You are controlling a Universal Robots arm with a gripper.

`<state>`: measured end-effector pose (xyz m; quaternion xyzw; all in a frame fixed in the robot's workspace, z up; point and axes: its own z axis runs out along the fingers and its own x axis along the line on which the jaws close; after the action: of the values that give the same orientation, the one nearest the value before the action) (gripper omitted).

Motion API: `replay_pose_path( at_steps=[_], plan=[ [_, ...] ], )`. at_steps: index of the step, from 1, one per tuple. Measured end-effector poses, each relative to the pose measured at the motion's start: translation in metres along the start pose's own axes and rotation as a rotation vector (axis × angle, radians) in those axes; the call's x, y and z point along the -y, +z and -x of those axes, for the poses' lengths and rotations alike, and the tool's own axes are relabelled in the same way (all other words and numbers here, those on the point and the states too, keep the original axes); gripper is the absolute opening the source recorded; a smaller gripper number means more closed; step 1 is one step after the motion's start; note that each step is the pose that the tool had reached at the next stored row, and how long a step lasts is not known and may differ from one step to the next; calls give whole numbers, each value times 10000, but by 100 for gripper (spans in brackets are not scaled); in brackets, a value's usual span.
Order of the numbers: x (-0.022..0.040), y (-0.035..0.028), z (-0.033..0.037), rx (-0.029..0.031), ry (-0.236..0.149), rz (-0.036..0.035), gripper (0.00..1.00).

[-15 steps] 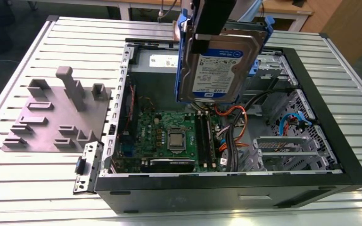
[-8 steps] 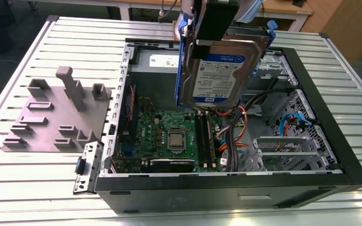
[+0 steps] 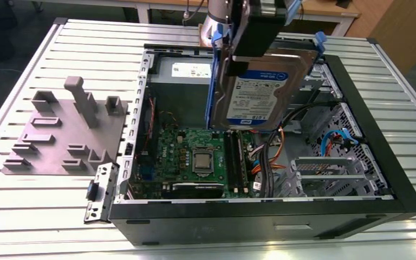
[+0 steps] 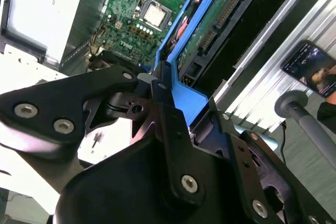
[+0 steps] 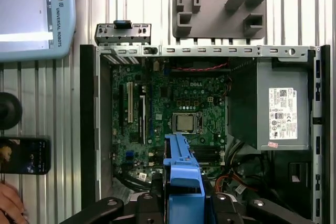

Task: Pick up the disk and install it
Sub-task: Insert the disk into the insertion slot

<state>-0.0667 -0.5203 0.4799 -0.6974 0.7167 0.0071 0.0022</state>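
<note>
Disk hangs upright in the air over the open computer case, label facing the exterior view's near side, its blue carrier clamped in the claw — fingers closed narrow on the carrier's edge in the second wrist view. Below it lies the green motherboard, with the grey power supply box at the case's far end. Left of the case on the slatted desk sits a grey fixture. A phone lies beside the case — apparently near a hand.
</note>
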Motion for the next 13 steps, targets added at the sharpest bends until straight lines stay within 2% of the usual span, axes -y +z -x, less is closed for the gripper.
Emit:
replay_pose_path(
  at_steps=[7, 10, 13],
  plan=[
    [237, 14, 1, 0, -2, 0, 36],
    [267, 20, -21, -3, -3, 0, 36],
    [269, 31, -114, -2, -3, -1, 36]
  ],
)
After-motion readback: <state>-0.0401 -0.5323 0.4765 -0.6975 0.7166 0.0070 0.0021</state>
